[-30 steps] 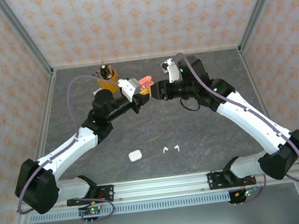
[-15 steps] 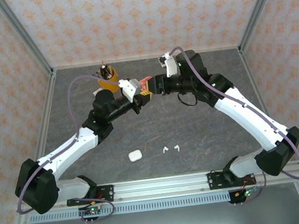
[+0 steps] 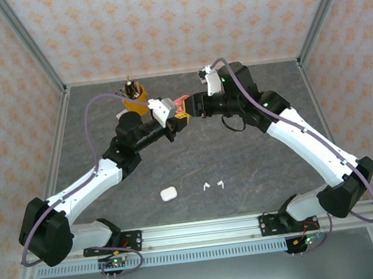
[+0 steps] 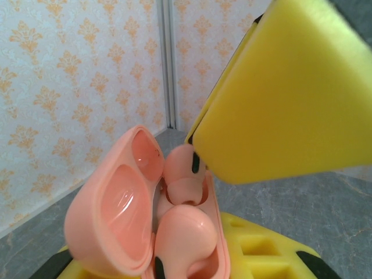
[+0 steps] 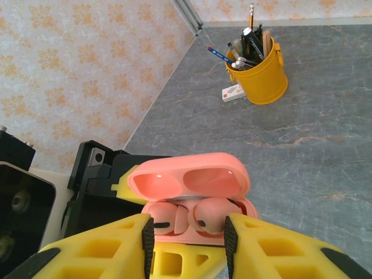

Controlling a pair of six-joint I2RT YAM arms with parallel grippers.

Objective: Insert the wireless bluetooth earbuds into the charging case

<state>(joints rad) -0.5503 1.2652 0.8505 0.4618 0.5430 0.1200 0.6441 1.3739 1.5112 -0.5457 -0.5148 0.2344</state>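
Right wrist view has the pink charging case (image 5: pixel 189 185) flipped open, with both pink earbuds (image 5: pixel 210 216) sitting in their wells. The left gripper (image 3: pixel 179 118) is clamped on that case up in the air. The right gripper (image 5: pixel 187 232) sits spread just in front, nothing in it. Pink pair looks about done, so probably nudge the lid shut next. After that, a careful pinch on the tiny white earbuds (image 3: pixel 206 186) lying near the white case (image 3: pixel 168 193) on the table (image 3: pixel 195 153).
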